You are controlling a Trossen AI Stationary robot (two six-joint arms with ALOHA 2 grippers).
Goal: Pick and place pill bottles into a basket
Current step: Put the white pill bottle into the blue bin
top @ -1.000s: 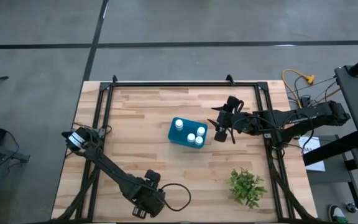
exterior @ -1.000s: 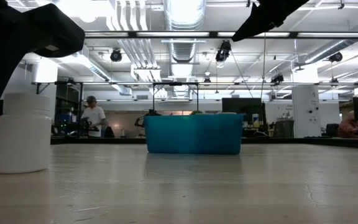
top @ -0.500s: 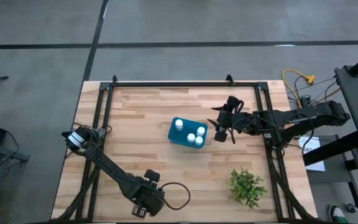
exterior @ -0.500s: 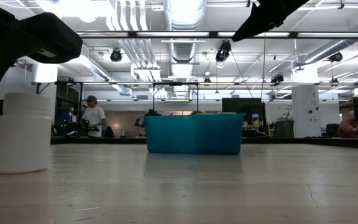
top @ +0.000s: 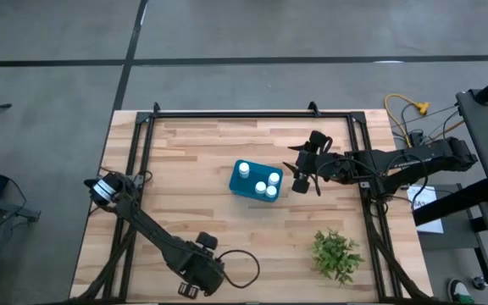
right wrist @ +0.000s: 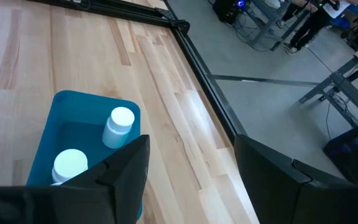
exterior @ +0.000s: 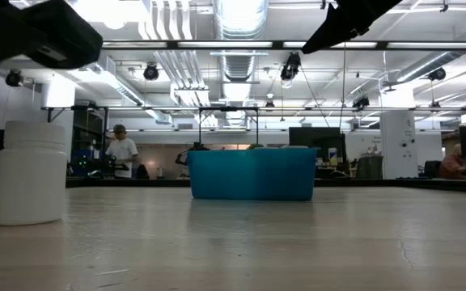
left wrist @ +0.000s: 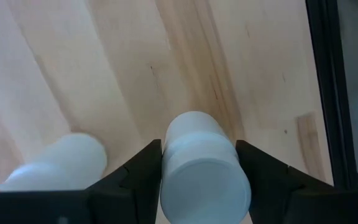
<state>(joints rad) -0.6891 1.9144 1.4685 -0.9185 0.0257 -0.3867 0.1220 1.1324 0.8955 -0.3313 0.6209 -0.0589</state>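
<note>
The basket stands near the middle of the table, and all places below are given from it. Four bottles stand upright inside it in the high view: one in the corner toward the far edge and the left arm's side, and three close together on the side toward the right arm. In the right wrist view two of these show in the basket, white caps up.

The right gripper hovers just beside the basket, on the right arm's side, above the table. Its fingers are partly open and there is nothing between them.

The left gripper is well apart from the basket, near the front edge of the table on the left arm's side. In the left wrist view its fingers stand on both sides of a bottle and touch its sides, so the gripper is clamped on this bottle. Whether the bottle rests on the wood or is lifted, I cannot tell. A second bottle is just beside it, outside the fingers.

In the low view one bottle stands upright on the table, well to the side of the basket. A plant is on the table, toward the front edge and the right arm's side of the basket. Far behind the table a person stands in the room.
</note>
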